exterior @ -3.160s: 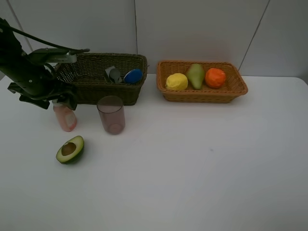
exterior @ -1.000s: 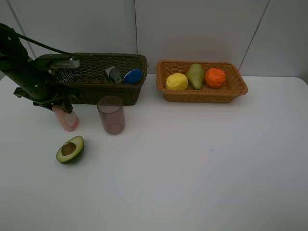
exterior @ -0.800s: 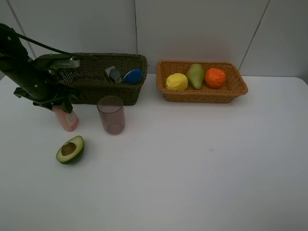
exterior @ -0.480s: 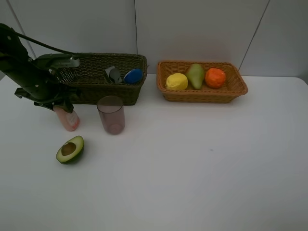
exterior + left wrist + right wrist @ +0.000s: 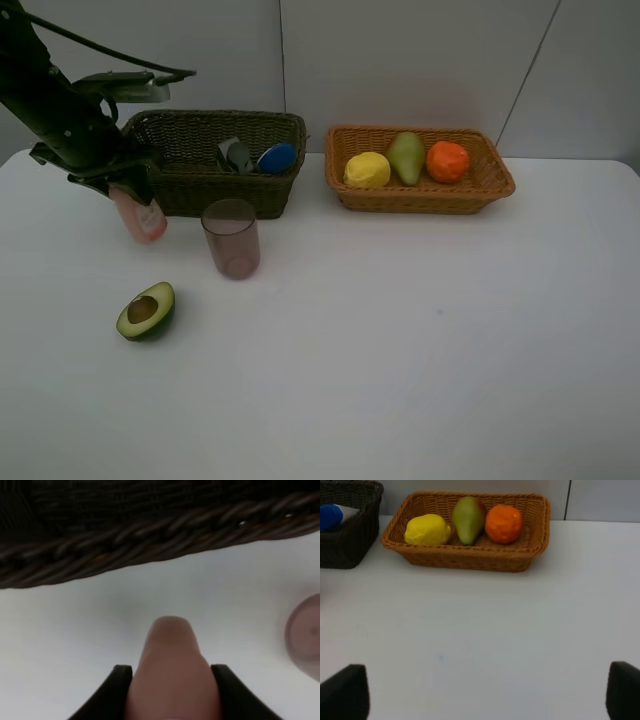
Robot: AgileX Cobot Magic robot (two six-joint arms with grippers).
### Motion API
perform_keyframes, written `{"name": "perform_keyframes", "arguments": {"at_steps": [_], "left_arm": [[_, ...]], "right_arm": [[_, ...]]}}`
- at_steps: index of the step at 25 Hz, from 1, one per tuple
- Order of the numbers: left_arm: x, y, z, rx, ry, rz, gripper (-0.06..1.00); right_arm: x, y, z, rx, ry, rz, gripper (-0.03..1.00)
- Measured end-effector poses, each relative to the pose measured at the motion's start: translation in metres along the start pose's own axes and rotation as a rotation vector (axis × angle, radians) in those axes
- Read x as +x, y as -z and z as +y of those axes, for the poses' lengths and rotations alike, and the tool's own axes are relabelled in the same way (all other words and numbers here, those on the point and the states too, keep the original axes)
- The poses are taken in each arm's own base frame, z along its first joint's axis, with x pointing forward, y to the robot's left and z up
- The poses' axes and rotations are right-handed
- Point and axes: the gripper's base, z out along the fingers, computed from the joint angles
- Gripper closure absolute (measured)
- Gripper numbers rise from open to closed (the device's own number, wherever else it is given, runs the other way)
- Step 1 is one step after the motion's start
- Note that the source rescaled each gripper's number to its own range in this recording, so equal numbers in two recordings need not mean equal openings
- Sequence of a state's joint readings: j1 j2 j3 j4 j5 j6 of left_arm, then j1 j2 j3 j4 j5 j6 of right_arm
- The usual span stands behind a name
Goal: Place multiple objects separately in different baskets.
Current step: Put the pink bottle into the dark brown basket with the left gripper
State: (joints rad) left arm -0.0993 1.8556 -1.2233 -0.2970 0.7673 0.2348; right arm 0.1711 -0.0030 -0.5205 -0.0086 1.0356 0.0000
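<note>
Beside dark basket (image 5: 215,192), pink bottle (image 5: 141,216) in left hand (image 5: 171,687), tilted, base toward cup (image 5: 232,240)

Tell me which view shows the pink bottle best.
Exterior high: the bottle shows nearly whole, tilted, its top in the left gripper beside the dark basket. Left wrist gives only a blurred close-up of it between the fingers. Right wrist does not show it.
</note>
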Motion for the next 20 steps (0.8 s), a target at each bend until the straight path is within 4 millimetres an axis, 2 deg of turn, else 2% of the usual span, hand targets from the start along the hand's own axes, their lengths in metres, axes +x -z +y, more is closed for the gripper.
{"name": "perform_keyframes", "arguments": {"at_steps": [13,20], "left_arm": [[-0.044,0.055,-0.015,0.038,-0.067,-0.056,0.5],[-0.065,0.088,-0.04,0.044,-0.15,-0.128,0.5]], "right_arm": [[0.0,0.0,0.0,0.0,0.0,0.0,-0.03],[0.0,0.0,0.0,0.0,0.0,0.0,-0.03]]}}
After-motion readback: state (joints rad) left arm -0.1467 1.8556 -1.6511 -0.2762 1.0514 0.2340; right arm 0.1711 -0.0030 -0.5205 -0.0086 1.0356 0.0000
